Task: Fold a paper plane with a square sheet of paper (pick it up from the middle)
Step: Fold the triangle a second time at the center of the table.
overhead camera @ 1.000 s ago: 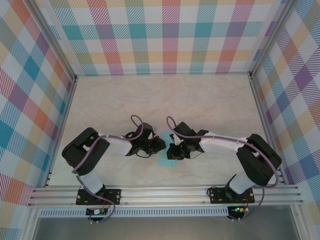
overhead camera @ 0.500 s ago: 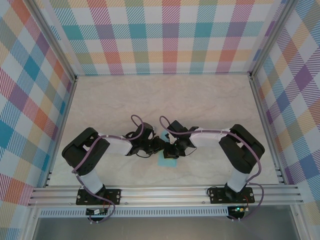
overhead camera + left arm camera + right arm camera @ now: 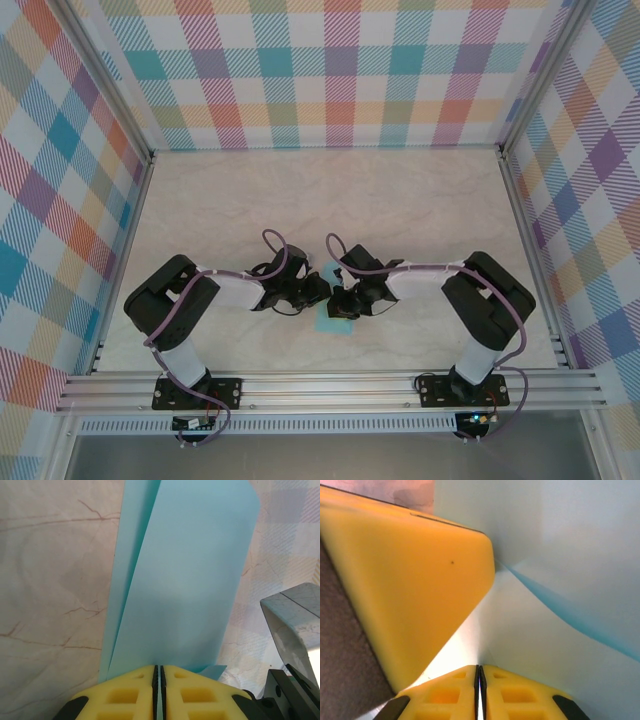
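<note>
The square sheet of paper (image 3: pixel 326 323) is light blue and folded lengthwise into a narrow layered strip (image 3: pixel 190 570), lying on the table under both grippers. Whether it has the pointed shape of a paper plane I cannot tell. My left gripper (image 3: pixel 318 291) is shut on the strip's near end, its yellow pads (image 3: pixel 130 690) pressed together over the paper. My right gripper (image 3: pixel 343 300) is shut and presses down on the paper right beside it. The left gripper's yellow finger (image 3: pixel 410 580) sits close at the upper left of the right wrist view.
The pale marble table (image 3: pixel 400 200) stretches behind the grippers, boxed in by plaid walls (image 3: pixel 330 70) at the back and sides. An aluminium rail (image 3: pixel 330 385) runs along the near edge. Part of the right gripper's grey housing (image 3: pixel 295 625) sits at the right of the left wrist view.
The right arm's elbow has swung inward and its gripper has shifted left, closer to the left gripper. The left arm has stayed put, still shut on the paper.
</note>
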Available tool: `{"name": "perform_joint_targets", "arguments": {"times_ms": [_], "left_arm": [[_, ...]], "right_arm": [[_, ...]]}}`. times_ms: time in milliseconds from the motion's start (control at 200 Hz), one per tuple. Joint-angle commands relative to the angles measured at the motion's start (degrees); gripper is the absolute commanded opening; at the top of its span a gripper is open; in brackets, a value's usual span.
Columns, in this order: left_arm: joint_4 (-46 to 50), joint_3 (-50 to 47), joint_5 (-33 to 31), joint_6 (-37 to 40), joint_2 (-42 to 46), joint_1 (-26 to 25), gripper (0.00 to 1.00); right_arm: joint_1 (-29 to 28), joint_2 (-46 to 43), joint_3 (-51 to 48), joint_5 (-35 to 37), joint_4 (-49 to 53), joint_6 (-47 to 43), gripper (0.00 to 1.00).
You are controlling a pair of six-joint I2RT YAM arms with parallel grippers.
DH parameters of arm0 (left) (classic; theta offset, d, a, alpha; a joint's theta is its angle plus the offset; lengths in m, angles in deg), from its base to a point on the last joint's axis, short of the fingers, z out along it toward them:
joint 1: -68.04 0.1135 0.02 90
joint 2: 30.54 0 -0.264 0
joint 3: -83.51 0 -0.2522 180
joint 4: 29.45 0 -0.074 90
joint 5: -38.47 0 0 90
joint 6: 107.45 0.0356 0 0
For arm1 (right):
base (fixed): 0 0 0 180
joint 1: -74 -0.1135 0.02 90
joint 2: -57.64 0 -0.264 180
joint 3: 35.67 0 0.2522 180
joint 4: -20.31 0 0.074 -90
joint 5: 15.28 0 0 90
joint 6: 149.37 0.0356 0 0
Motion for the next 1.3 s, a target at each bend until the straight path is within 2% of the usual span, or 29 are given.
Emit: {"name": "perform_joint_targets", "arguments": {"times_ms": [0, 510, 605, 895, 995, 1065, 1295], "left_arm": [[6.05, -1.01, -4.04, 1.75, -2.29, -0.55, 0.13], [6.36, -1.38, -4.5, 1.91, -1.83, -0.55, 0.13], [6.33, -1.29, -4.59, 1.88, -1.82, -0.51, 0.13], [5.85, -1.37, -4.41, 1.98, -1.89, -0.56, 0.13], [6.05, -1.46, -4.68, 2.1, -1.41, -0.48, 0.13], [6.14, -1.39, -4.68, 2.21, -1.41, -0.55, 0.13], [6.36, -0.95, -5.03, 1.89, -1.32, -0.56, 0.13]], "right_arm": [[0.23, -0.91, -3.58, -0.5, 4.9, 2.11, 0.13], [1.29, -7.19, -12.78, -0.95, 1.43, 5.43, 0.17], [1.29, -8.56, -14.55, -3.43, 0.21, 5.14, 0.18], [1.37, -13.36, -17.1, -2.06, 5.09, 3.4, 0.19], [2.02, -16.6, -16.01, -0.72, 6.28, 3.1, 0.21], [2.16, -17.38, -11.77, -1.03, 7.42, 1.42, 0.22], [2.03, -11.09, 0.89, -1.74, 7.79, 1.69, 0.2]]}}
